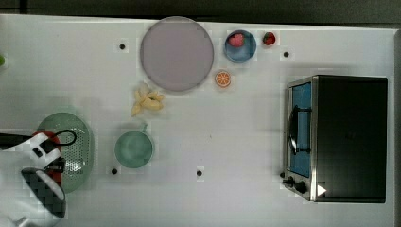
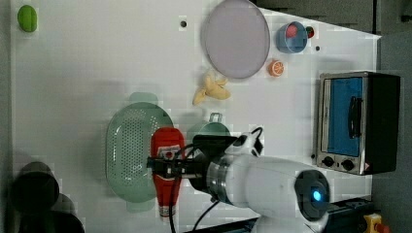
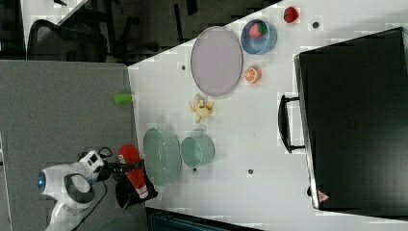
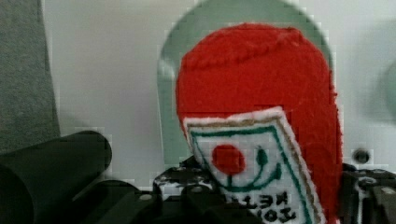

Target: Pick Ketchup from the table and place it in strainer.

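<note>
The red Ketchup [image 2: 167, 141] bottle with a white label hangs over the right rim of the pale mint strainer [image 2: 127, 155] in the left view, white tip pointing toward the left view's bottom. My gripper [image 2: 167, 165] is shut on its middle. The top view has red bits of the Ketchup [image 1: 53, 138] peeking past the wrist above the strainer [image 1: 75, 142]. In the right view the Ketchup [image 3: 130, 163] is held well above the table beside the strainer [image 3: 159, 156]. The wrist view puts the Ketchup [image 4: 261, 93] close up, with the strainer [image 4: 168, 74] behind it.
A green cup [image 1: 134, 149] sits just beside the strainer. Farther off lie a banana peel [image 1: 147, 100], a grey-lilac plate [image 1: 177, 53], an orange slice [image 1: 222, 78], a blue bowl [image 1: 240, 47], a strawberry [image 1: 269, 38] and a toaster oven [image 1: 338, 137]. A dark cylinder [image 2: 34, 191] stands near the strainer.
</note>
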